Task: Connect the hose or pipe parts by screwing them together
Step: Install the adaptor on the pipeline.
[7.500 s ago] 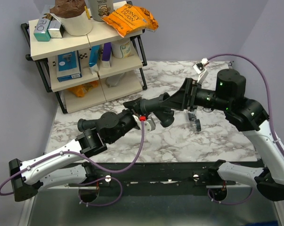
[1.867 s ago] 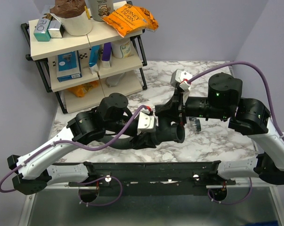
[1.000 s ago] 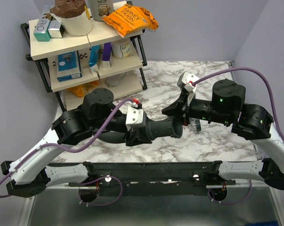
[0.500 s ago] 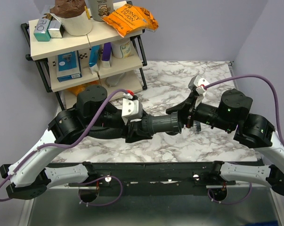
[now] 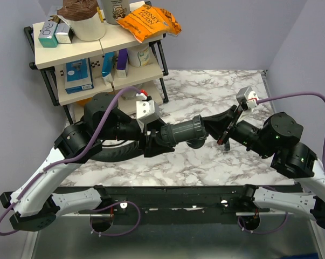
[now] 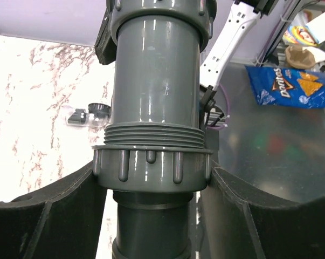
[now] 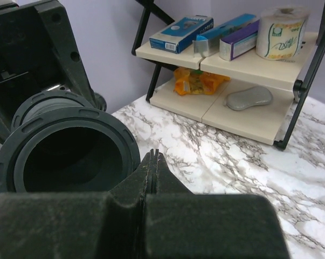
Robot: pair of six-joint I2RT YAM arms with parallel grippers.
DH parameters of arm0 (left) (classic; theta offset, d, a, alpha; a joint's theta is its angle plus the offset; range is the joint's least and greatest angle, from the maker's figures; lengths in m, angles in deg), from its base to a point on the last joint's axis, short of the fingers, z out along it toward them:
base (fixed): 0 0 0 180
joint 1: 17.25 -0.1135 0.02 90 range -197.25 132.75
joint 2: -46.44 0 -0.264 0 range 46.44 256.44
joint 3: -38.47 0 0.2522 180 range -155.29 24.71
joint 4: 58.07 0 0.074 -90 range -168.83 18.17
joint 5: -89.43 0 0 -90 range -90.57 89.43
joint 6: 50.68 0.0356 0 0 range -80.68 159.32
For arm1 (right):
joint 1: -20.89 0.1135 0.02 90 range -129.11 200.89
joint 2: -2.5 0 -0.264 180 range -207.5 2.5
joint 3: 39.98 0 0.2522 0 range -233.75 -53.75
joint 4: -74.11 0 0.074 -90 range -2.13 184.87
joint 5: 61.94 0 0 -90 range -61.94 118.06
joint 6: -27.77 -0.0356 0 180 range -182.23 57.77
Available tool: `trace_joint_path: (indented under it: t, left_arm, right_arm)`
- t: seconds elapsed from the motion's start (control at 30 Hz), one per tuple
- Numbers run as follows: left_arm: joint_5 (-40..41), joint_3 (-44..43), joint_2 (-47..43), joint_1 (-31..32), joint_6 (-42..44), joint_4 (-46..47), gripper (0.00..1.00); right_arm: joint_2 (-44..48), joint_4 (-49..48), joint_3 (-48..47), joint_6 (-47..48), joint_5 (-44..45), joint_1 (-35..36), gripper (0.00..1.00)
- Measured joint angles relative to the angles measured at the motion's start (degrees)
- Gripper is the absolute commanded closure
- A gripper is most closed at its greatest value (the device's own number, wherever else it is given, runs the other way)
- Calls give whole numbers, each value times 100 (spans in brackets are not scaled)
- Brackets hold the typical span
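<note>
Left gripper (image 6: 151,178) stood part open, jaws clamped on the ribbed collar of the grey pipe fitting (image 5: 184,132). Black ribbed hose (image 5: 116,154) hung from the fitting's collar end. Right gripper (image 7: 153,162) was fully shut and empty, tips just beside the fitting's open mouth. Bare threads showed above the collar, so tightening was judged unfinished. Next move: right jaws open, seize the fitting, twist.

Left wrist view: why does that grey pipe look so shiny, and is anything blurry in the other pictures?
Left wrist view: pale glare streaks run down the grey pipe fitting, and the grey metal surface behind it shows smeared reflections. Right wrist view: the shut right gripper looms dark and slightly soft up close. Top view: even light, with only soft shadows on the marble table.
</note>
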Motion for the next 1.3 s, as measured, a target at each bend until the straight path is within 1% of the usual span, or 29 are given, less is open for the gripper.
trace_joint_path:
  t: [0.23, 0.37, 0.53, 0.7, 0.87, 1.13, 1.3]
  left_arm:
    - [-404, 0, 87, -170, -398, 92, 100]
    - [-680, 0, 149, -201, -542, 262, 100]
    - [-1091, -48, 116, -208, -643, 883, 100]
    - [-1357, -90, 70, -208, -702, 1154, 100]
    - [-1384, -87, 52, -208, -706, 1180, 100]
    - [-1158, -74, 46, -208, -619, 1185, 100]
    - [-909, -50, 48, -208, -553, 1185, 100]
  right_arm:
    - [46, -142, 109, -22, 227, -4, 99]
    - [103, -125, 42, 33, 308, -149, 99]
    - [4, 35, -144, 162, 669, -348, 99]
    - [-341, 63, -321, 221, 866, -446, 99]
    - [-529, 175, -328, 284, 461, -452, 99]
    - [-153, 188, -164, 284, -461, -452, 99]
    - [-79, 184, -57, 282, -831, -455, 99]
